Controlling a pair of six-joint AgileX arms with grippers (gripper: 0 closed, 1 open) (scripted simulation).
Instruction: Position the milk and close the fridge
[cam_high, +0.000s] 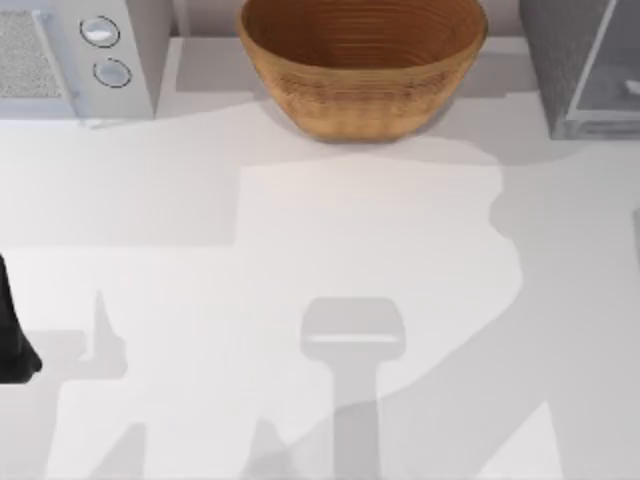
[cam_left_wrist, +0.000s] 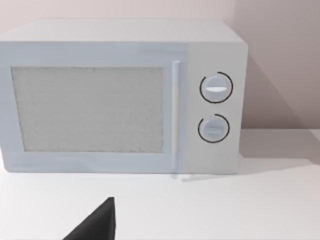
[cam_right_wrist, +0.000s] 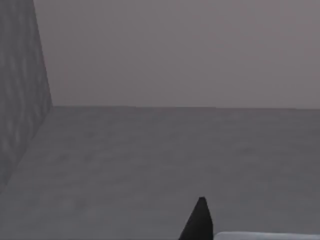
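Flanking ribbed woven basket (cam_high: 362, 62): speckled boxy fridge (cam_high: 585, 65).

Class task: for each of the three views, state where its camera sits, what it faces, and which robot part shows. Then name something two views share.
Top view: overhead, looking down on the table, basket and fridge; left arm at the left edge.
Left wrist view: faces the microwave; dark fingers low in frame.
Right wrist view: faces a grey floor and speckled wall; fingers show.
Shared: the microwave, in top and left wrist views.
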